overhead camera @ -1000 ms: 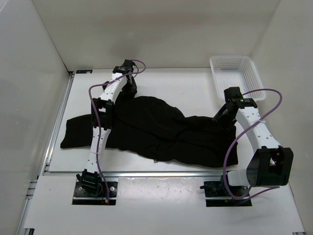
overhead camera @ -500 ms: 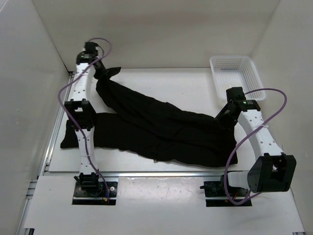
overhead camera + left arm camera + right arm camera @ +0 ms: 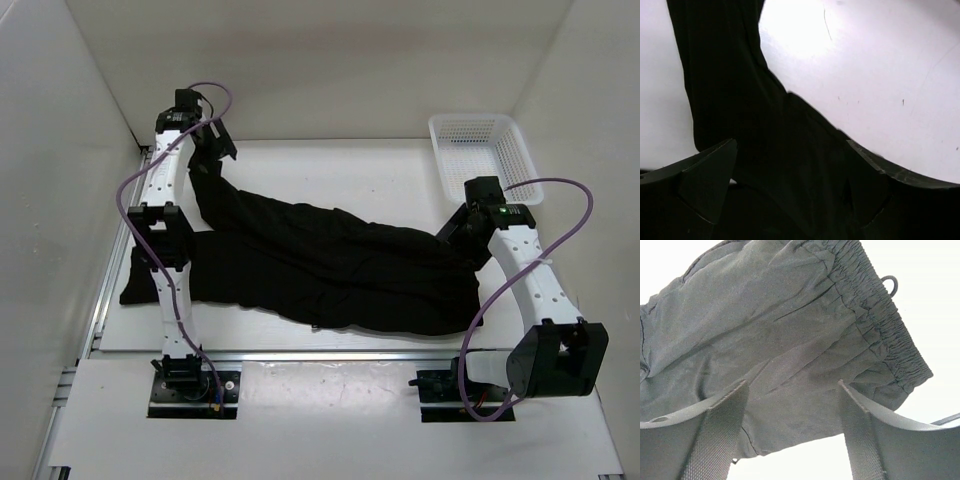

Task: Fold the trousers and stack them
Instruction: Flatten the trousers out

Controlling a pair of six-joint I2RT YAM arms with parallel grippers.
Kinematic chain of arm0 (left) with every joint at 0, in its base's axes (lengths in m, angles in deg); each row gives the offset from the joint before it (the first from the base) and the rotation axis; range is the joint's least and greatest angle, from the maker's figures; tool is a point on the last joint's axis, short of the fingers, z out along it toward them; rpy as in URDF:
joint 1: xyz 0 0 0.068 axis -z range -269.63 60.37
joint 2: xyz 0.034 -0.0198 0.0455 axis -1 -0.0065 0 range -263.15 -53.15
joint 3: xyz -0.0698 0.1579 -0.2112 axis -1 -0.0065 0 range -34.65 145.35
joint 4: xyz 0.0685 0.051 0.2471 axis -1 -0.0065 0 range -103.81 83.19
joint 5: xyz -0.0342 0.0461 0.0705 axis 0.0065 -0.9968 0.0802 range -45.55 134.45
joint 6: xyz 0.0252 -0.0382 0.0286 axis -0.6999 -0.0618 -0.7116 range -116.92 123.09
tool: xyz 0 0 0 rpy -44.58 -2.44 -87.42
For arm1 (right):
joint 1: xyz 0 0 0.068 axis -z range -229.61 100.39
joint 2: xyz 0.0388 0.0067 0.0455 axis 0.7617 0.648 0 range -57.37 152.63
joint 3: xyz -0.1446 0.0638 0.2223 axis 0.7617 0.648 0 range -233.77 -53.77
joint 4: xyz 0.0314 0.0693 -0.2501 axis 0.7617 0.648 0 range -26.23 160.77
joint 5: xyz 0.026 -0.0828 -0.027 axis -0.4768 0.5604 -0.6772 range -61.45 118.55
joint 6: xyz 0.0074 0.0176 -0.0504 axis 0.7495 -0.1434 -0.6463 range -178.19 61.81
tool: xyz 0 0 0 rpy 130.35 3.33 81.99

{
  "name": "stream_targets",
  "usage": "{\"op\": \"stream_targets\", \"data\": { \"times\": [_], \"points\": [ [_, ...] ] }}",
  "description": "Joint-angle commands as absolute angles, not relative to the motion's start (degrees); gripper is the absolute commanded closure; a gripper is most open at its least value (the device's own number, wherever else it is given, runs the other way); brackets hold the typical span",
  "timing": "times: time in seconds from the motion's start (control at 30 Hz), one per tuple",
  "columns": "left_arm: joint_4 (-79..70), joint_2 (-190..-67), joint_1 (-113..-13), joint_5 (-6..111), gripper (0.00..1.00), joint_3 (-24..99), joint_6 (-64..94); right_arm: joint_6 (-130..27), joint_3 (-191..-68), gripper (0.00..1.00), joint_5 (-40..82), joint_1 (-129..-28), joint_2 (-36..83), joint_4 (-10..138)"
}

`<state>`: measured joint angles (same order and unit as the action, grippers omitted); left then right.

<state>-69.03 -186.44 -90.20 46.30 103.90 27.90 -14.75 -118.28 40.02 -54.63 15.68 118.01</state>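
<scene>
The black trousers (image 3: 320, 265) lie spread across the table. One leg runs to the far left corner, the other to the left edge (image 3: 135, 285). My left gripper (image 3: 212, 150) hovers open over the far leg's end; in the left wrist view that leg (image 3: 730, 90) passes under the wide-apart fingers (image 3: 710, 180) of the gripper (image 3: 790, 170). My right gripper (image 3: 452, 232) stands open at the waist end on the right. In the right wrist view the gathered waistband (image 3: 875, 315) and cloth (image 3: 765, 330) lie beneath the gripper (image 3: 790, 425), with nothing pinched.
A white mesh basket (image 3: 485, 150) stands at the far right corner. White walls close in the table on the left, back and right. A metal rail (image 3: 330, 355) runs along the near edge by the arm bases.
My left gripper carried one leg out to the far left corner, then opened and let it drop onto the table. The right gripper's jaws have spread wider over the waist.
</scene>
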Motion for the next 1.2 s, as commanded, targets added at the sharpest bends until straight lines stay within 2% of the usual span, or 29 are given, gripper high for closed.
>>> {"op": "stream_targets", "data": {
  "times": [0.0, 0.03, 0.07, 0.1, 0.13, 0.17, 0.2, 0.23, 0.33, 0.37, 0.4, 0.47, 0.5, 0.57, 0.63, 0.67, 0.73, 0.8, 0.83, 0.9, 0.93, 1.03, 1.1, 1.17],
  "points": [
    [-70.71, -176.73, -90.33, 45.25, 0.04, 100.21, 26.82, -13.72, -120.04, 0.26, 42.26, -54.8, 13.3, 118.44],
    [-70.71, -175.5, -90.33, 45.24, 0.12, 98.44, 26.82, -13.2, -119.52, 0.32, 43.13, -54.8, 12.42, 118.44],
    [-70.71, -172.53, -90.33, 45.24, 0.22, 96.33, 26.82, -12.67, -119.51, 0.53, 43.14, -54.8, 11.89, 118.44],
    [-70.71, -171.02, -90.33, 44.37, 0.48, 91.79, 27.51, -12.67, -118.99, 0.69, 43.14, -54.8, 11.19, 118.44],
    [-70.71, -169.53, -90.33, 43.75, 0.6, 89.31, 27.52, -12.14, -118.29, 0.81, 43.14, -54.8, 11.18, 118.96],
    [-70.71, -166.47, -90.33, 43.75, 0.68, 86.67, 28.04, -12.14, -117.76, 0.93, 43.14, -54.8, 10.57, 118.96],
    [-70.71, -165.05, -90.94, 43.14, 0.73, 81.34, 28.05, -12.14, -116.62, 0.94, 42.62, -54.8, 10.04, 118.96],
    [-70.71, -163.55, -90.94, 43.13, 0.72, 78.5, 28.05, -12.75, -116.0, 0.94, 42.01, -54.8, 10.04, 118.96],
    [-70.71, -158.28, -92.17, 40.86, 0.51, 68.15, 28.05, -13.28, -113.11, 0.71, 41.47, -54.8, 7.67, 118.96],
    [-70.01, -157.31, -92.17, 40.32, 0.44, 65.92, 28.05, -13.8, -112.4, 0.6, 40.95, -54.8, 7.14, 118.96],
    [-69.13, -155.9, -92.87, 40.32, 0.35, 63.99, 28.05, -14.5, -111.78, 0.35, 40.25, -54.8, 6.53, 118.35],
    [-68.17, -155.89, -95.41, 42.15, 0.22, 60.56, 28.05, -15.04, -111.16, 0.2, 40.24, -54.8, 6.52, 118.35],
    [-66.85, -156.41, -96.38, 43.47, 0.19, 60.54, 28.74, -15.04, -111.16, 0.13, 40.24, -54.8, 6.52, 118.35],
    [-66.14, -158.34, -97.1, 44.98, 0.14, 64.81, 29.27, -15.04, -111.16, 0.13, 40.24, -54.8, 7.14, 117.83],
    [-67.27, -163.85, -96.05, 44.19, 0.11, 71.49, 28.49, -13.9, -112.47, 0.48, 40.24, -54.8, 9.33, 117.04],
    [-70.85, -166.24, -94.65, 42.71, 0.11, 79.88, 27.88, -13.2, -114.13, 0.7, 40.94, -54.8, 10.12, 117.03],
    [-73.59, -172.37, -94.02, 42.08, 0.11, 87.05, 27.08, -12.49, -116.6, 1.0, 41.64, -54.8, 13.98, 117.03],
    [-75.45, -175.3, -93.32, 42.6, 0.11, 93.64, 27.61, -11.79, -120.54, 1.0, 41.65, -54.18, 19.14, 116.16],
    [-74.76, -176.88, -93.32, 42.6, 0.11, 94.46, 28.39, -11.18, -121.87, 0.91, 40.34, -53.57, 20.92, 115.54],
    [-74.05, -177.51, -93.32, 44.35, 0.1, 95.08, 30.32, -11.17, -124.51, 0.79, 38.32, -52.78, 25.41, 113.87],
    [-74.05, -178.21, -93.32, 44.88, 0.1, 94.12, 30.85, -11.17, -125.3, 0.67, 37.79, -52.78, 26.64, 112.56],
    [-73.18, -176.2, -92.71, 45.5, 0.14, 87.37, 31.39, -11.17, -126.54, 0.67, 36.64, -52.78, 30.77, 111.85],
    [-71.24, -170.24, -92.7, 44.19, 0.2, 77.22, 31.39, -11.79, -124.45, 0.67, 36.11, -52.78, 30.78, 111.32],
    [-68.52, -162.42, -92.7, 43.05, 0.21, 69.89, 31.39, -12.4, -120.5, 0.66, 34.97, -52.78, 26.4, 107.9]
  ]
}}
